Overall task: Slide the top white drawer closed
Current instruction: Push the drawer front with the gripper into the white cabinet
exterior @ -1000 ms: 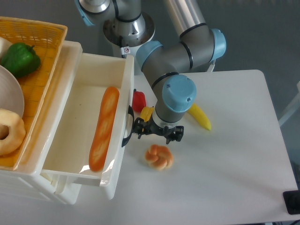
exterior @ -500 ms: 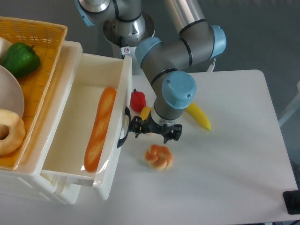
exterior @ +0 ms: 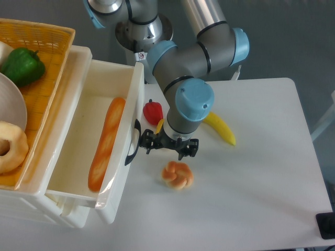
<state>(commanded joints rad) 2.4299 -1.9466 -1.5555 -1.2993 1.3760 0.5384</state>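
Observation:
The top white drawer (exterior: 137, 89) stands pulled well out of the cabinet, with a long baguette (exterior: 106, 144) lying inside. Its black arched handle (exterior: 133, 149) faces right. My gripper (exterior: 168, 148) points down just right of the drawer front, its left side against the handle. The fingertips sit under the blue wrist; the black links beside it stand spread apart, with nothing held.
An orange wicker basket (exterior: 49, 63) on the cabinet holds a green pepper (exterior: 22, 66), a plate and a bagel (exterior: 10, 148). On the table lie a red pepper (exterior: 152, 111), a yellow banana (exterior: 222, 129) and a knotted bun (exterior: 177, 174). The lower cabinet front (exterior: 31, 208) shows below.
The drawer has slid left into the cabinet by a small amount, the baguette riding with it. My gripper has followed leftward, staying against the handle.

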